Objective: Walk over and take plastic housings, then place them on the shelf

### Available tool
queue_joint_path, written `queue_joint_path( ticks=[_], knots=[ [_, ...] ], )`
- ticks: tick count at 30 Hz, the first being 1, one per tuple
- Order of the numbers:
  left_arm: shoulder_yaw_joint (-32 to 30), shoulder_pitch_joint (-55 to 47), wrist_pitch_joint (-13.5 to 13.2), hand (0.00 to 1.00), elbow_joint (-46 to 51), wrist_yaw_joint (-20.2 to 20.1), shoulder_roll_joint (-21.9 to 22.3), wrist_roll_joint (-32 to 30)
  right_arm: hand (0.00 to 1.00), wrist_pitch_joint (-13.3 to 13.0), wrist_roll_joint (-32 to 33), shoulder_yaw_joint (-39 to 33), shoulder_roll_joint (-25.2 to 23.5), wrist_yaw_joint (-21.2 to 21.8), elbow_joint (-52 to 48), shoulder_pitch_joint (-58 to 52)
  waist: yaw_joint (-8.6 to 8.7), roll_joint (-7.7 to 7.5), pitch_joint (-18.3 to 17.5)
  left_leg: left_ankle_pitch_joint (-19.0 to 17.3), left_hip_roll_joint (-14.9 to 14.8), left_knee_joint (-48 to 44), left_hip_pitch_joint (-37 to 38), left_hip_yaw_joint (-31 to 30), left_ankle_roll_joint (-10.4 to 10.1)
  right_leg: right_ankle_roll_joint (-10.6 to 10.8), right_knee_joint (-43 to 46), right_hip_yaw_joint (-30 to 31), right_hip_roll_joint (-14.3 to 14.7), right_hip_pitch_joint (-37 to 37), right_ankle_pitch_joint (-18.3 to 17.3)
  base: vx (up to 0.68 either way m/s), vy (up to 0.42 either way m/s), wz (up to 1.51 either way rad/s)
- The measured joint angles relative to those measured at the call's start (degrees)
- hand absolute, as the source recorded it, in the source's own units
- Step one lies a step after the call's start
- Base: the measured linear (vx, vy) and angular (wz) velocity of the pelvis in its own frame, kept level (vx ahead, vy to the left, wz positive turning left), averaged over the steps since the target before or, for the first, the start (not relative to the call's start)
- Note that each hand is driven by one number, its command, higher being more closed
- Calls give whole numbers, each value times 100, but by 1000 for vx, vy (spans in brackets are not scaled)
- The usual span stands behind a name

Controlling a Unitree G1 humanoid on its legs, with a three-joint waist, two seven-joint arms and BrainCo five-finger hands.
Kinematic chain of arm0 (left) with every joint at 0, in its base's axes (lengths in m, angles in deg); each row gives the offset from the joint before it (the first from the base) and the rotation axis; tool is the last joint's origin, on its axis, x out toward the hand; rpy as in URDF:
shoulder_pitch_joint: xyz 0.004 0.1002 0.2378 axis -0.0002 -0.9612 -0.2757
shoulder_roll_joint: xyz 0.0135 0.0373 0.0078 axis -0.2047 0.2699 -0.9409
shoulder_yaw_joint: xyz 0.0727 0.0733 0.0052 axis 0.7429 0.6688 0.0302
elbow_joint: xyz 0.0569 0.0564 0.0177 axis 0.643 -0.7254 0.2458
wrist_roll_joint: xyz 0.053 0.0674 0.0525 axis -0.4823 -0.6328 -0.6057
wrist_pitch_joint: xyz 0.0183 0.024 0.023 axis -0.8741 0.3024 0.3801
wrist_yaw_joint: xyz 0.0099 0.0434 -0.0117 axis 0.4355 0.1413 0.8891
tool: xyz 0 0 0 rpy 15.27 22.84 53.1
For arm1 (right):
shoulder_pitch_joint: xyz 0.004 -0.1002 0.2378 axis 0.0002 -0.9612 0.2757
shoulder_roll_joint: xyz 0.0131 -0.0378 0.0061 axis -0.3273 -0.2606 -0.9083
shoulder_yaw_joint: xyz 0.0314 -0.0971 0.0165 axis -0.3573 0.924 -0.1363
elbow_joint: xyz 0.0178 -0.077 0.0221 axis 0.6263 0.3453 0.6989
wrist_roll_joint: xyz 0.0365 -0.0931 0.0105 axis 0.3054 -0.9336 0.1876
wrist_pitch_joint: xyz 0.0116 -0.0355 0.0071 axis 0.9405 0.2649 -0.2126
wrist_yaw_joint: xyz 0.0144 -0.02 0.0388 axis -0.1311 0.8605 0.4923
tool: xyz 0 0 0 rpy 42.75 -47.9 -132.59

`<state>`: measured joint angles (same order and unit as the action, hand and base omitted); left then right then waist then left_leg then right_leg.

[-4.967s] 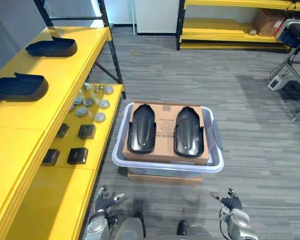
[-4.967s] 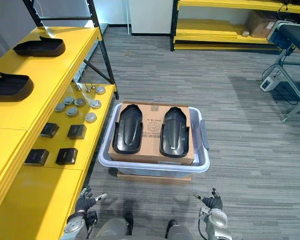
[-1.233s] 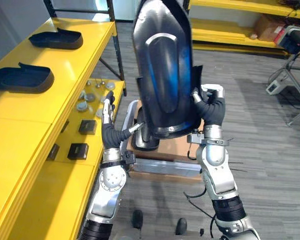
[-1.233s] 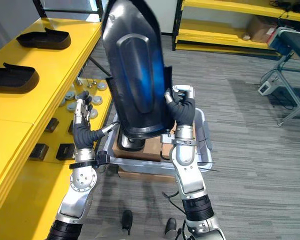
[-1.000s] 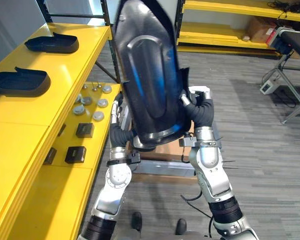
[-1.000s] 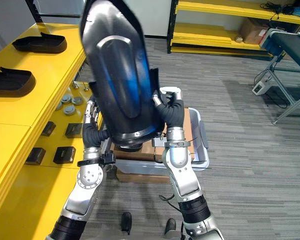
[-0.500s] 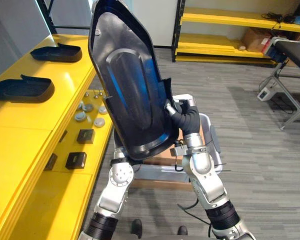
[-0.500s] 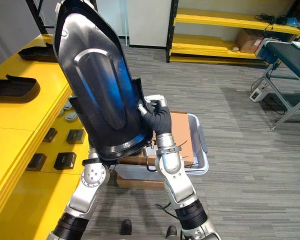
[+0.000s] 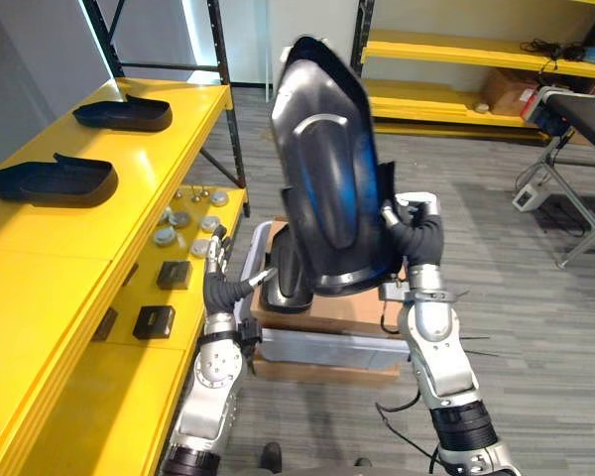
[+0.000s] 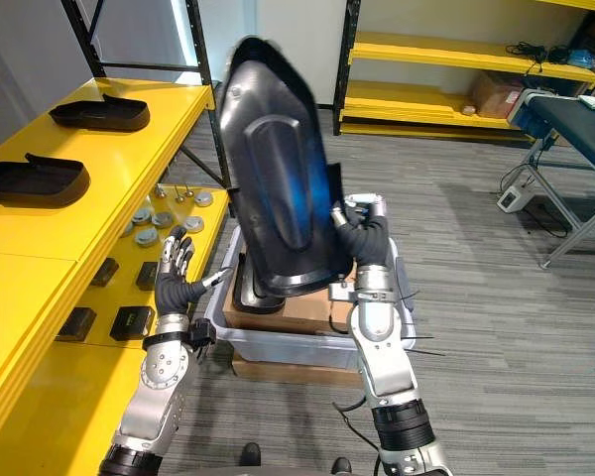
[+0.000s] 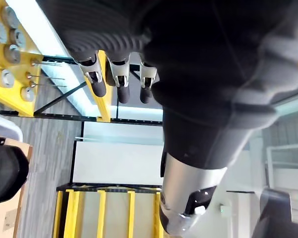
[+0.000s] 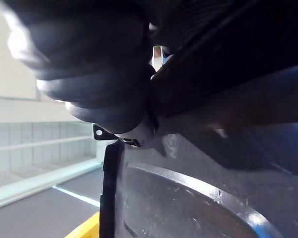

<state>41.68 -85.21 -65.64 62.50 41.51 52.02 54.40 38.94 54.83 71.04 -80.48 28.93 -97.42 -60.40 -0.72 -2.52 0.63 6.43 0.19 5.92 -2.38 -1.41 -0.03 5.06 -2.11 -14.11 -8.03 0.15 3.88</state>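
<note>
Your right hand (image 9: pixel 414 234) curls round the edge of a black plastic housing (image 9: pixel 327 188), holding it upright above the grey bin (image 9: pixel 322 344). Your left hand (image 9: pixel 218 285) is beside that bin, fingers straight, empty. A second housing (image 9: pixel 283 283) lies in the bin.

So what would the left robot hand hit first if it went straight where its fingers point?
The left robot hand aims, open, at the lower yellow shelf near the round discs; likely that first, though depth is unclear.
</note>
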Motion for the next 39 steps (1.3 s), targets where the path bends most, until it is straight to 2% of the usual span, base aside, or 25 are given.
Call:
queue_joint_path(
  ticks=[7,13,21,24,30,35,36,39],
  knots=[
    [-114,-111,-138,0,280,-247,-5,687,100,1,-282,-108,57,-20,-119,-72,-2,5,-5,-14,15,0,-7,-117,-24,14,-4,-146,-10,66,-23,7,-1,10],
    [-86,-290,-189,0,782,-364,-1,962,100,25,-454,-69,50,52,-113,-95,-7,10,-7,-9,17,-8,-22,-178,-18,-2,-1,-196,-8,73,-29,14,-4,4],
    [272,-294,-176,0,829,-367,9,925,100,121,-620,260,45,82,-33,-95,-1,28,-18,10,34,-31,18,-283,9,3,8,-300,-16,157,-75,20,-9,7],
    [422,-255,-156,0,829,-351,69,711,100,123,-617,524,20,192,-28,-94,-6,43,-28,9,27,-13,18,-286,7,-1,11,-304,-10,157,-83,-1,-4,2],
    [640,153,-55,0,811,-195,122,474,100,121,-613,1215,-78,327,-28,-93,-4,44,-29,6,19,-4,20,-248,2,-6,10,-280,-8,147,-83,-3,-1,-1],
    [697,215,-42,0,786,-42,111,476,100,122,-610,1387,-87,359,-28,-93,-5,42,-30,-9,7,-4,24,-163,-21,-10,10,-223,-5,117,-77,-4,-4,-6],
    [698,219,-41,100,774,-3,110,476,100,122,-609,1403,-86,360,-28,-93,-3,42,-30,-10,7,-4,23,-157,-21,-12,10,-200,-3,106,-75,3,-6,-13],
    [713,399,-23,100,554,50,100,495,100,126,-599,1412,-57,365,-22,-93,-3,41,-31,-10,0,-4,18,-131,-19,-24,10,-161,4,68,-65,-2,-7,-7]
  ],
)
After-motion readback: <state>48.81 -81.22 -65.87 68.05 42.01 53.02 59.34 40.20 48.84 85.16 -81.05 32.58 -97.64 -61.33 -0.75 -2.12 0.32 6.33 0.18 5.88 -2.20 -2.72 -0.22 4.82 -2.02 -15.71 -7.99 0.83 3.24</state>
